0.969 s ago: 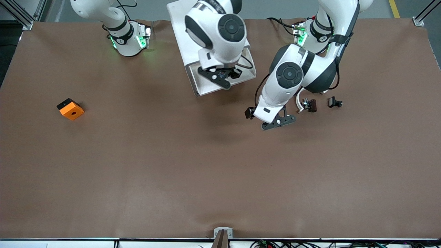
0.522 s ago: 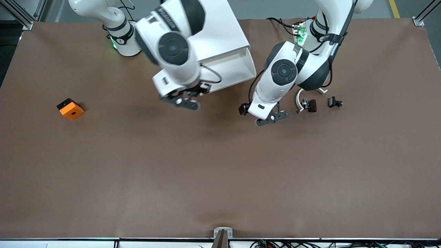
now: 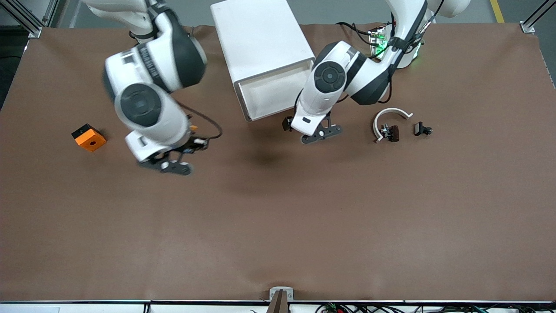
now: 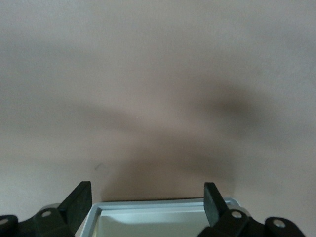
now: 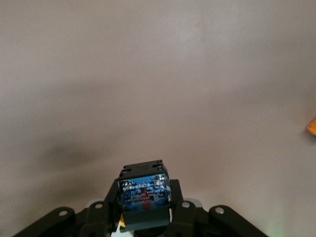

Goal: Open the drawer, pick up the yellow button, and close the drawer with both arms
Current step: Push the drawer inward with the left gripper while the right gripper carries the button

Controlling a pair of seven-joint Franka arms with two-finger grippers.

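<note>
The white cabinet stands at the table's back middle, and its bottom drawer is pulled out and looks bare inside. My right gripper hangs over bare table between the cabinet and the orange block. In the right wrist view it is shut on the button, whose dark blue-black body shows between the fingers. My left gripper is open just in front of the drawer. In the left wrist view the drawer's pale rim lies between the left gripper's spread fingers.
An orange block with a round hole lies toward the right arm's end; its corner shows in the right wrist view. A white arc piece and small black clips lie toward the left arm's end.
My right arm has swung out of the drawer with the button, toward its own end of the table. The left arm has slid toward the drawer's front.
</note>
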